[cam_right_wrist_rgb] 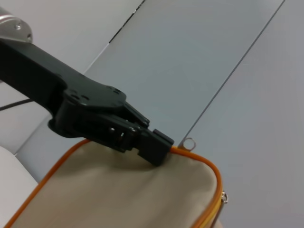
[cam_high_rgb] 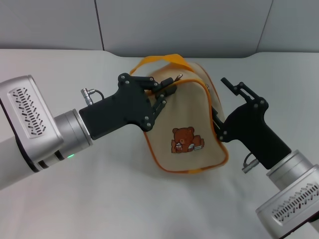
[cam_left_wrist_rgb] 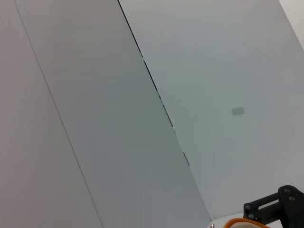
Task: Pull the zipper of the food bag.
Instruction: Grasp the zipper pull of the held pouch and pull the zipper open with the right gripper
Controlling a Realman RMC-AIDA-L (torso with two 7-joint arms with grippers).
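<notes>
**Two tools on the bag, zipper pull at the top edge**

Food bag (cam_high_rgb: 187,129) is held upright, bear side facing front, between both arms. Its zipper (cam_high_rgb: 175,78) shows as a silver pull at the upper orange-trimmed edge. Left tool (cam_high_rgb: 162,94) is pressed together on that edge just beside the pull, apparently to hold the bag steady. Right tool (cam_high_rgb: 219,119) sits against the bag's far side, likely bracing it; its finger spacing cannot be determined.

A white table (cam_high_rgb: 124,199) fills the foreground, with grey wall panels (cam_high_rgb: 189,25) split by dark seams behind it.
</notes>
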